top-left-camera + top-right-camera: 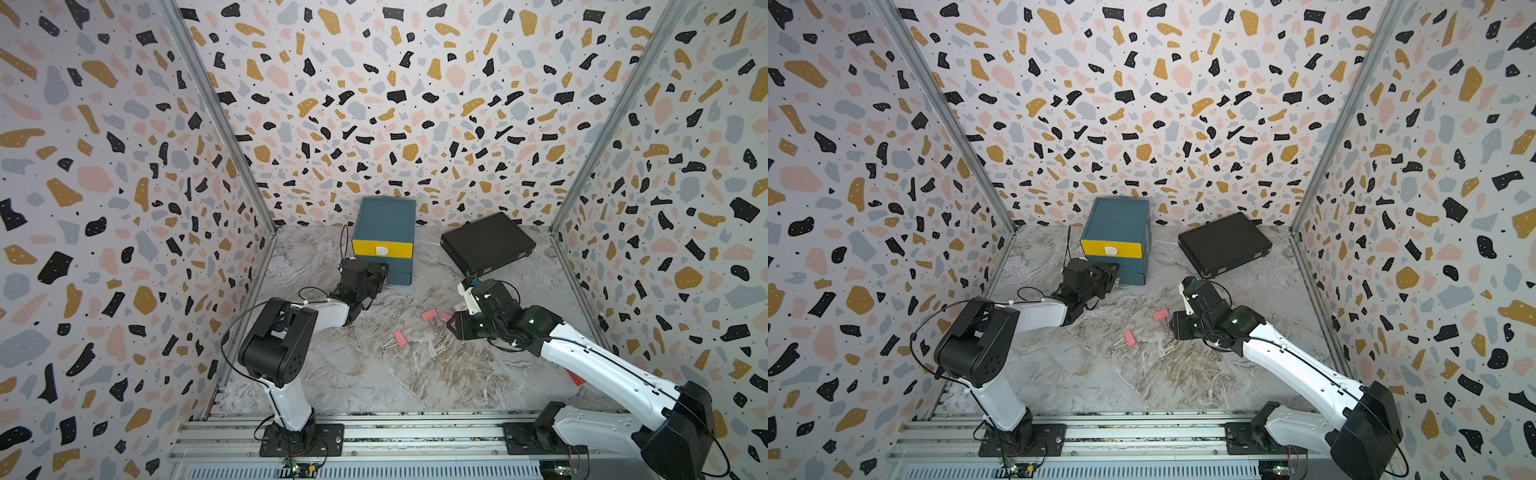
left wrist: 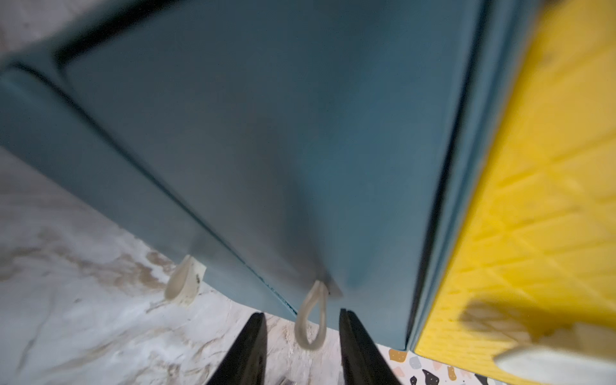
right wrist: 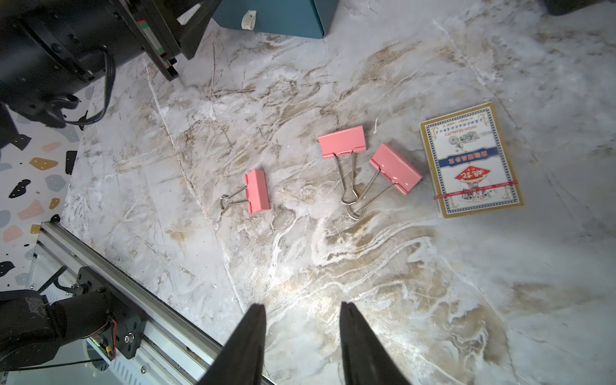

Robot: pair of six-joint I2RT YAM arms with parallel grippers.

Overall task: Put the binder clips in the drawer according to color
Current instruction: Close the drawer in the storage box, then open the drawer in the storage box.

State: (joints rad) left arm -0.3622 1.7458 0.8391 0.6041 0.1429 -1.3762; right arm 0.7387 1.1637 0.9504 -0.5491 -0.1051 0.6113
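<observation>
The desk (image 1: 415, 374) is covered in a grey-white marble pattern with brown veins. It is enclosed on three sides by walls (image 1: 395, 104) printed with a terrazzo of black, ochre, pink and grey flecks. Metal posts are seen in the two back corners, and an aluminium rail (image 1: 374, 432) is run along the front edge, where both arms are mounted.

The drawer (image 1: 384, 220), a teal chest with a yellow top front (image 1: 382, 248), is stood at the back of the desk near the middle. A flat black case (image 1: 488, 243) is laid to its side, close to the back wall.

Three pink binder clips (image 3: 341, 141) are seen lying on the bare desk in front of the chest, between the two arms. Two are set just beside each other with their wire handles overlapping at the ends, and the single clip (image 3: 258, 191) is placed apart from them. A printed card box (image 3: 470, 163) is laid near the pair.

The left hand (image 2: 301, 313) is held close to the chest front, its fingers parted on either side of the middle drawer's white pull tab (image 2: 318, 293) without pinching it. The right hand (image 3: 302, 306) is held above the desk, partly open, with nothing gripped.
</observation>
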